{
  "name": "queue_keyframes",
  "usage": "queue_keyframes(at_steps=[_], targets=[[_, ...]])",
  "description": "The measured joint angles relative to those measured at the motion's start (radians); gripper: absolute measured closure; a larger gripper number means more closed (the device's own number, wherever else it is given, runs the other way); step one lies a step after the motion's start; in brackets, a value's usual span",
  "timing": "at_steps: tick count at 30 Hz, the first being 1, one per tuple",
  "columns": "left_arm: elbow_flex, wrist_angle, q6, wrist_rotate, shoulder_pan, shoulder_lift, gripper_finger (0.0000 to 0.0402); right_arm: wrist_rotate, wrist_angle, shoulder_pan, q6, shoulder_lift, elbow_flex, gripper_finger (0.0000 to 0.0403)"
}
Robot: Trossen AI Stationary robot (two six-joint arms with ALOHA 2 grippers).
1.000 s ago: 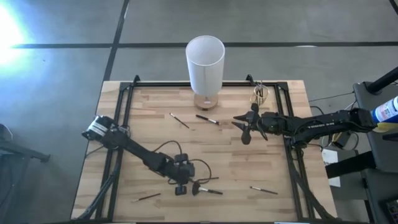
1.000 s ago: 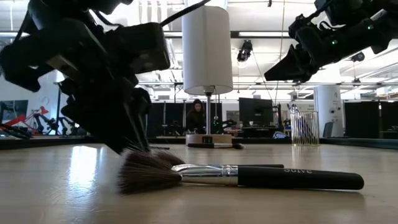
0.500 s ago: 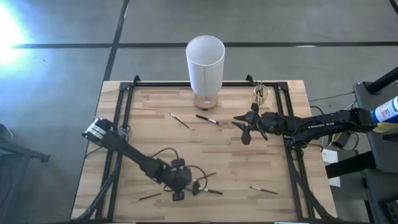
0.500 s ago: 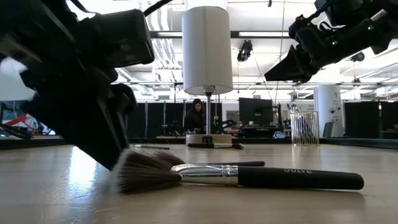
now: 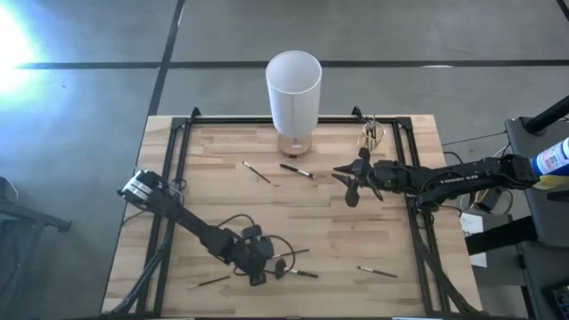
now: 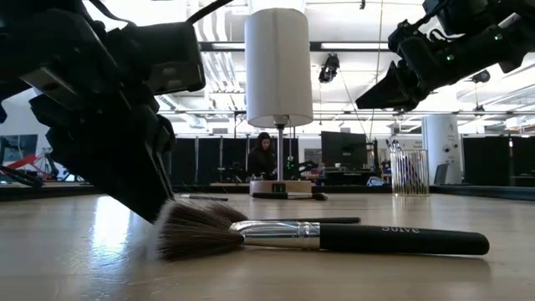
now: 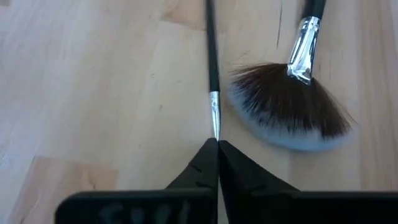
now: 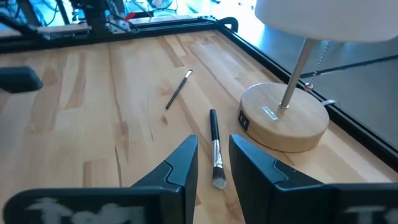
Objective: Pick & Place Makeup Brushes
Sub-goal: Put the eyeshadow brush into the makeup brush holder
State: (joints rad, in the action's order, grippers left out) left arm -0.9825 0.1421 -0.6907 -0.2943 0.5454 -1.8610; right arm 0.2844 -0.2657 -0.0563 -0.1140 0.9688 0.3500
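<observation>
A thin dark makeup brush [image 7: 212, 68] with a silver ferrule lies on the wooden table, close to the near edge. Beside it lies a fan brush [image 7: 292, 109] with a wide dark head, which the low view shows as the fan brush [image 6: 322, 237]. My left gripper [image 7: 217, 144] is low over the table and shut on the thin brush's tip end; the high view shows it as my left gripper [image 5: 267, 267]. My right gripper [image 8: 212, 158] hovers open, holding nothing, above the table's far right part, near another brush [image 8: 216, 146]. My left gripper pinches the thin brush's bristle end, just past the silver ferrule [image 7: 214, 124], between its two fingertips. The fingers slant down from the table's left and lie in line with the brush. The brush's handle still lies on the table, running away from the fingers.
A white lamp [image 5: 293, 89] on a round wooden base stands at the far middle. A clear cup [image 5: 372, 133] holding brushes stands at the far right. More brushes lie loose: one [image 5: 257, 172], another [image 5: 377, 271], a third [image 5: 212, 282]. A black frame rims the table.
My left gripper has moved a little toward the table's near edge and down, rolled somewhat, and shut on the thin brush's tip. The thin brush has shifted slightly on the table. The fan brush has stayed where it was.
</observation>
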Motion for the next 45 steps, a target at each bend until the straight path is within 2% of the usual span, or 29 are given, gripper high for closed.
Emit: queue_keyframes(at_steps=[6, 14, 22, 25, 34, 45], targets=[[0.013, 0.066, 0.034, 0.029, -0.067, 0.076, 0.0401, -0.006, 0.005, 0.034, 0.039, 0.001, 0.0, 0.0336], [0.025, 0.035, -0.013, 0.244, -0.282, 0.194, 0.0401, 0.003, 0.091, 0.11, -0.015, 0.02, 0.064, 0.0301], [0.016, -0.057, -0.026, 0.485, -0.497, 0.222, 0.0401, -0.039, 0.115, 0.169, -0.039, 0.212, 0.182, 0.0258], [0.013, -0.093, -0.024, 0.541, -0.557, 0.222, 0.0401, -0.061, 0.154, 0.17, -0.037, 0.298, 0.241, 0.0252], [0.019, -0.116, -0.012, 0.6, -0.636, 0.222, 0.0401, -0.108, 0.211, 0.169, 0.003, 0.535, 0.405, 0.0257], [0.02, -0.131, 0.047, 0.611, -0.663, 0.222, 0.0401, -0.103, 0.275, 0.15, 0.04, 0.699, 0.558, 0.0286]])
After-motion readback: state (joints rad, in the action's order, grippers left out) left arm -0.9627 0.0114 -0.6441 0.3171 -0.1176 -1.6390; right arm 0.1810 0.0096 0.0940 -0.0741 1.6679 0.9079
